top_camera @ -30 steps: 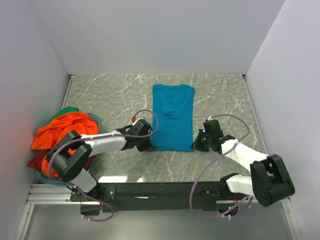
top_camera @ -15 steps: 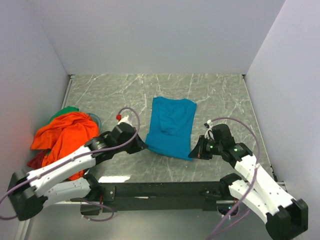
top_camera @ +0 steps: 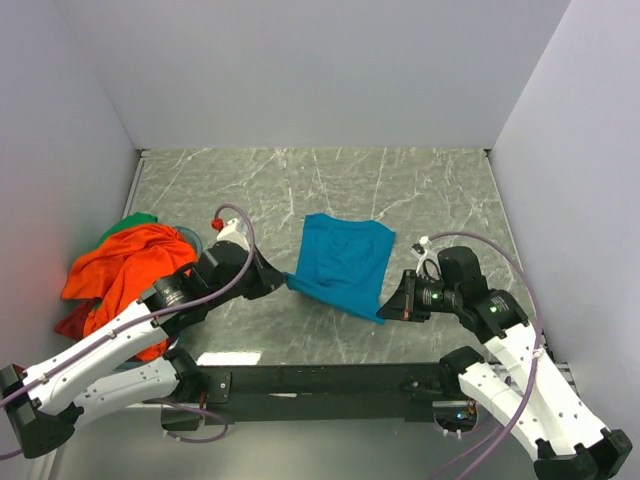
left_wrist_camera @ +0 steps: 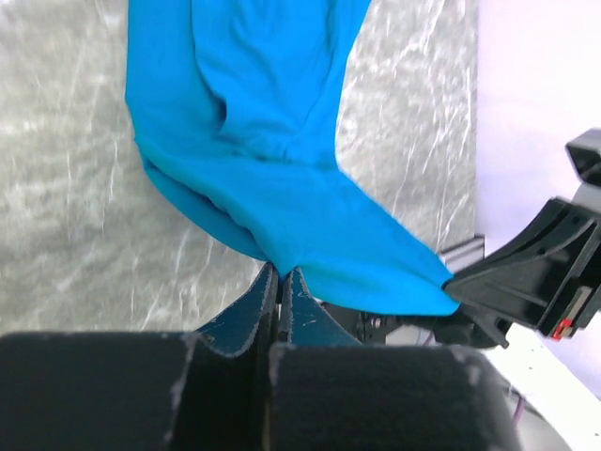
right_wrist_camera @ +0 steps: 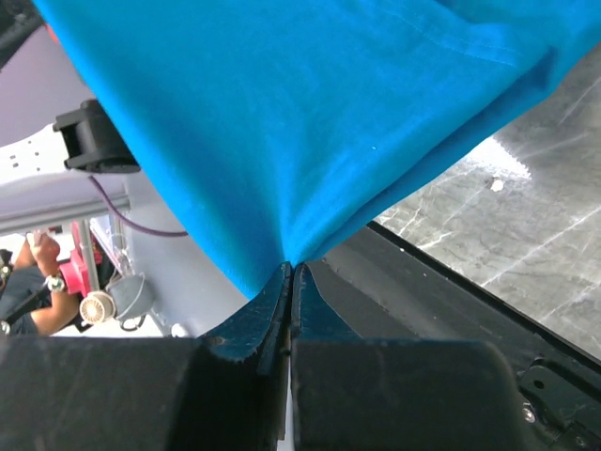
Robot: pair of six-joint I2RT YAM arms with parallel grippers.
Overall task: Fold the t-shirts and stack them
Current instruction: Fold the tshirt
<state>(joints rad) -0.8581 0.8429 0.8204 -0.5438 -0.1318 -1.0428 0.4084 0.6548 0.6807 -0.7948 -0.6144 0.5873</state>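
The teal blue t-shirt, folded into a narrow strip, has its near end lifted off the table while its far end rests on the marble. My left gripper is shut on its near left corner, and the cloth hangs from the closed jaws in the left wrist view. My right gripper is shut on the near right corner, with the cloth spreading up from the jaws in the right wrist view. The bright orange t-shirt lies crumpled at the left, over red cloth and green cloth.
The pile of shirts sits in a clear-rimmed basket against the left wall. White walls close in the grey marble table on the left, back and right. A black rail runs along the near edge.
Both grippers have lifted the near end of the teal shirt and pulled it back towards the arm bases. The shirt's flat part on the table has grown shorter.
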